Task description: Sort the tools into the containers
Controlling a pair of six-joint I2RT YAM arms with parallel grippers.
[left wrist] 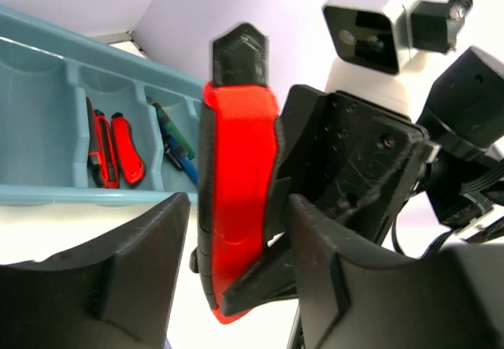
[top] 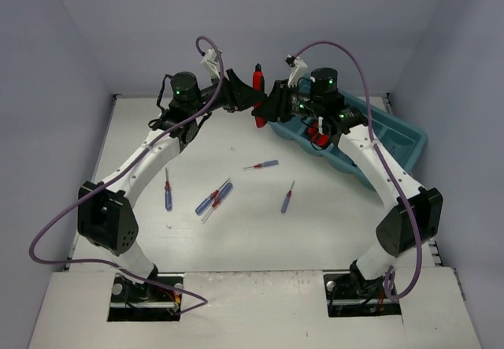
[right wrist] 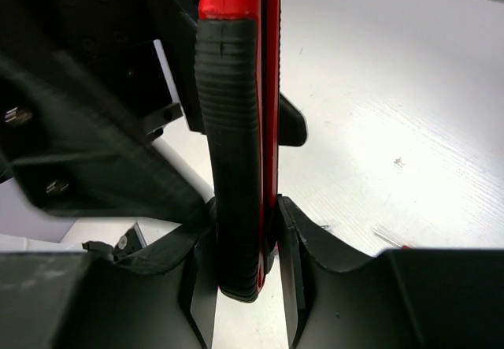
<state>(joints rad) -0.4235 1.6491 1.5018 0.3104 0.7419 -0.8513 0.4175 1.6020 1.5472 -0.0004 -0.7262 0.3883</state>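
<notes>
Red plastic with a ribbed black rubber back, the slim utility knife (left wrist: 236, 207) is up in the air over the far side of the white counter (top: 236, 239). It stands on end between the two black claws, just left of the long teal-blue plastic tray (left wrist: 79, 194). The right claw (right wrist: 244, 286) is clamped on it: both fingers press the knife's lower end, one against the ribbed black side and one against the red side. The left claw (left wrist: 240, 223) meets it from the opposite side, its jaws standing apart with the knife between them and close to each. They are not pressing the knife.

In the left wrist view, one compartment of the tray holds two more red-and-black knives (left wrist: 126, 150) lying side by side. The next compartment toward the claws holds a green-handled tool (left wrist: 175, 128) and a blue-handled tool (left wrist: 187, 172), both too small to name.

On the counter, well apart from the tray, lie thin blue-handled screwdrivers (top: 266, 164). One is alone near the left arm, a crossed cluster lies in the middle, one is farther back, and one is to the right of the cluster. Small green lights (top: 183, 91) glow on each arm's wrist housing, and purple cables (top: 47, 231) loop along both arms.
</notes>
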